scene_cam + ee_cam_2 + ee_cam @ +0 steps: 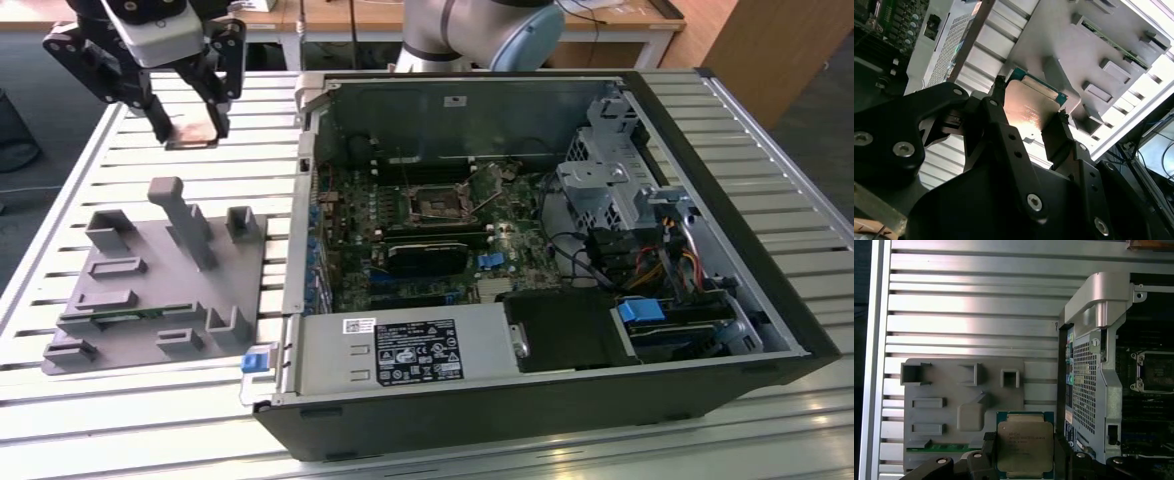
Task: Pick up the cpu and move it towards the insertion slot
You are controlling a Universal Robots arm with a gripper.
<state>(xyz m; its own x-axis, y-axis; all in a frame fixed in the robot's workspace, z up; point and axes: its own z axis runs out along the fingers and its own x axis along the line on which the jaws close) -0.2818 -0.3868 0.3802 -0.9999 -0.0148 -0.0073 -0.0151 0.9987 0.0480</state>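
1. I use the open computer case [561,250] as my landmark. In the exterior view, the grey holder tray [147,290] lies flat on the slatted counter [80,170] just beside the case, on the exterior view's left. A green memory strip [114,318] sits in one of the tray's slots.

2. Also on the exterior view's left of the case, toward its far corner, the claw [191,135] hangs above the counter. Its fingers are closed onto two opposite edges of the cpu [195,128]. In my judgement, the edge grip keeps the pads off the flat faces.

3. In the second wrist view, the cpu [1029,107] sits pinched between the two dark fingers [1004,125]. In the first wrist view, the cpu [1025,447] shows its silvery top, held flat and clear of the tray [944,390].

4. Inside the case, the insertion slot [438,203] is the square socket on the motherboard [454,240], with its top uncovered. The cpu is well apart from it, outside the case wall. I judge the pick complete and the transfer barely started.
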